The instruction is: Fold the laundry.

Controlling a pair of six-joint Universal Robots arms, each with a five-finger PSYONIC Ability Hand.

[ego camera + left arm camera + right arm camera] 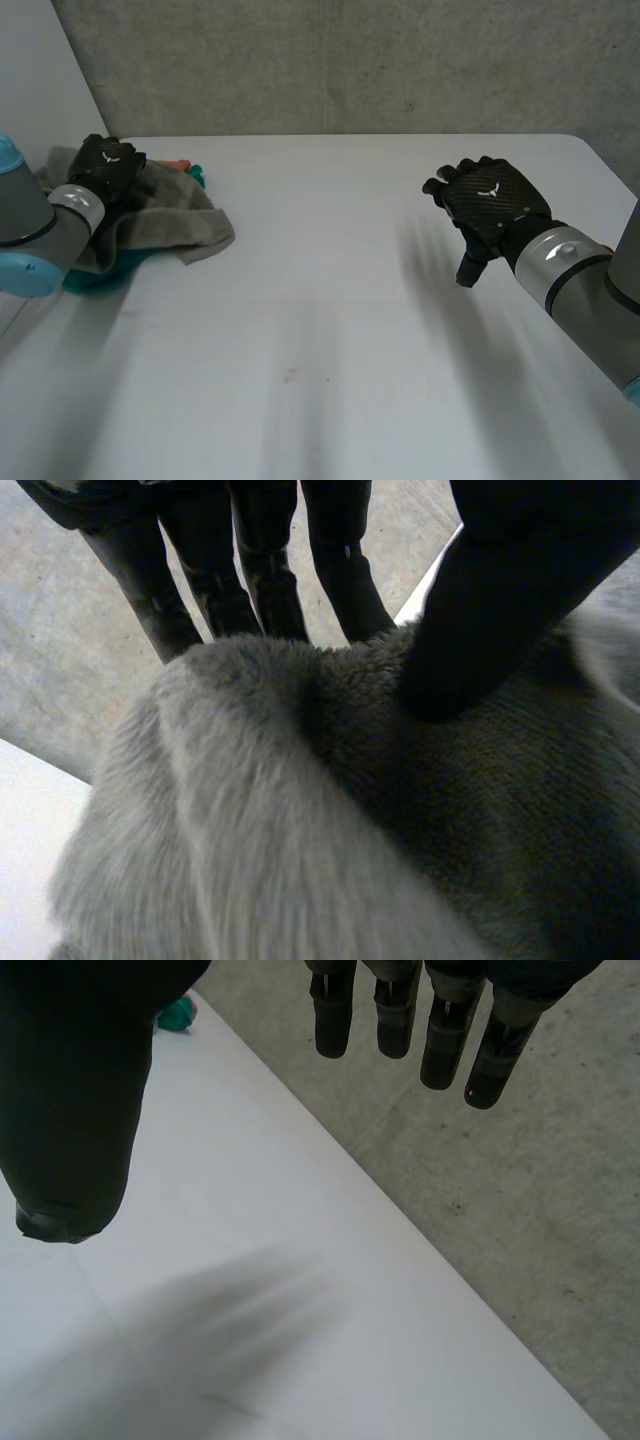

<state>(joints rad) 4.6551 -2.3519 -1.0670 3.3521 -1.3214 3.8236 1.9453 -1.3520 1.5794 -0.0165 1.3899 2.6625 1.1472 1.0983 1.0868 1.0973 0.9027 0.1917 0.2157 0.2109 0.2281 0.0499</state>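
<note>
Folding has not really started, I think, so nearly all the work is left. The big white table (330,300) is smooth and flat, and a rough grey concrete wall (350,60) stands behind its far edge. A fluffy grey towel (165,225) lies in a crumpled heap at the table's far left corner, on top of a teal cloth (95,275). The right hand (490,205) hangs over the table's right side, fingers loose and apart, holding nothing. The left hand (108,165) pinches a fold of the towel between thumb and fingers. A tiny orange thing (177,163) peeks out behind the heap.
</note>
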